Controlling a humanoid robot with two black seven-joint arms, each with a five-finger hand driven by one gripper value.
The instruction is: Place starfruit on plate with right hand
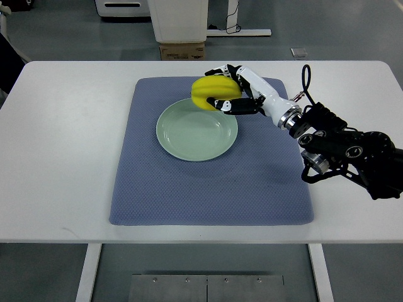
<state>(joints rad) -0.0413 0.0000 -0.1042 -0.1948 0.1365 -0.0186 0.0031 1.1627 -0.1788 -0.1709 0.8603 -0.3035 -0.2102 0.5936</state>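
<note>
- One arm is in view: the right arm comes in from the right edge, black at the forearm and white toward the wrist, reaching up and to the left across the tabletop (69, 157).
- Its robot hand (230, 88) is closed around a yellow starfruit (213, 91), with black-tipped fingers (220, 71) curling over the top of the fruit and others (228, 106) wrapped beneath its lower right side.
- The starfruit sits at the left end of the robot hand, sticking out past the fingers toward the left, its ridged body mostly uncovered.
- The fruit lies at the far edge of a pale green plate (189, 135), overlapping the rim at the plate's upper right; whether it touches the plate or is held just above it cannot be told from this view.
- The plate rests on a blue-grey mat (208, 195) that covers the middle of the white tabletop, and sits in the mat's upper half.
- Beyond the far edge of the tabletop stand a cardboard box (181, 50) and a white bin (178, 19) on the grey floor.
</note>
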